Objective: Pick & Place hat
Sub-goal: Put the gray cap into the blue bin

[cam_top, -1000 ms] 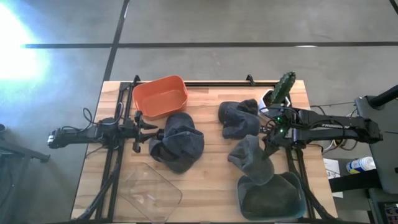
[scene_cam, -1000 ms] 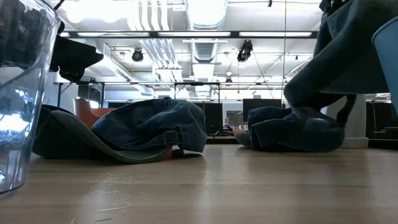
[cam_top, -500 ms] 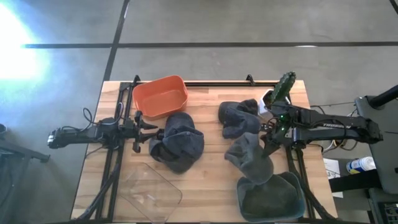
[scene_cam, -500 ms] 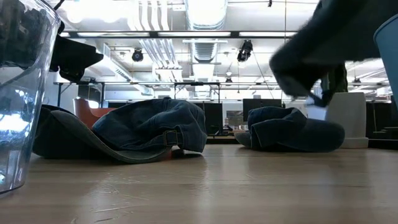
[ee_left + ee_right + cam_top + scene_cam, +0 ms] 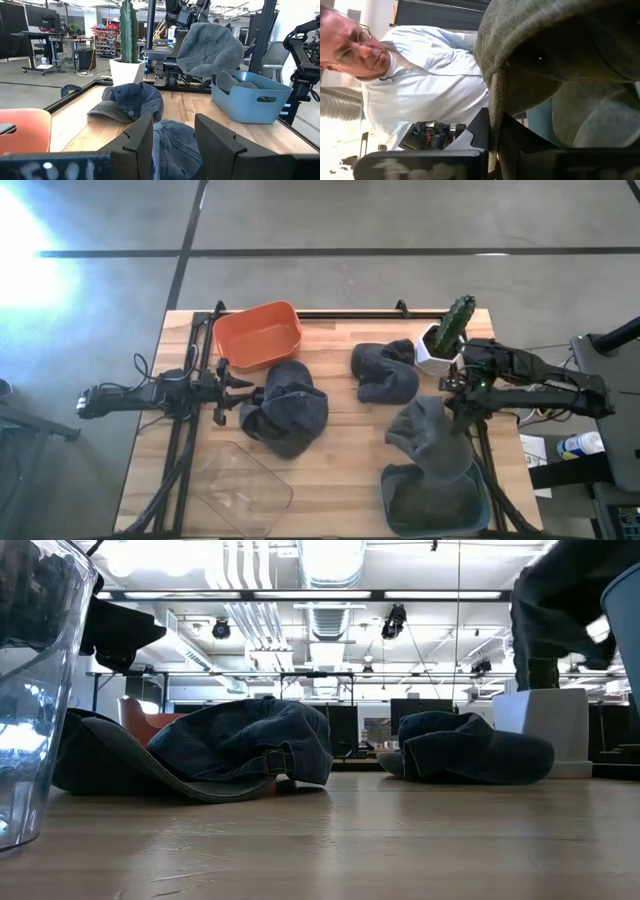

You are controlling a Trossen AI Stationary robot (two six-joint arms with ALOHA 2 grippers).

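The right end effector (image 5: 458, 402) pinches the lifted hat (image 5: 428, 436) by its brim so it hangs over the blue bin (image 5: 482, 505) at the desk's (image 5: 340, 450) five o'clock, while the left end effector (image 5: 243, 393), fingers parted, waits at nine o'clock.

Overhead, table-level, two wrist views

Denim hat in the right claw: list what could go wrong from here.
1. The grey denim hat hangs from the right claw over the far rim of the blue plastic bin, so on release it may drape over the rim or slide onto the wooden table.
2. A hat already lies in the bin, so the new one may sit high and slip out.
3. The white cactus pot stands close to the right arm and could be knocked.
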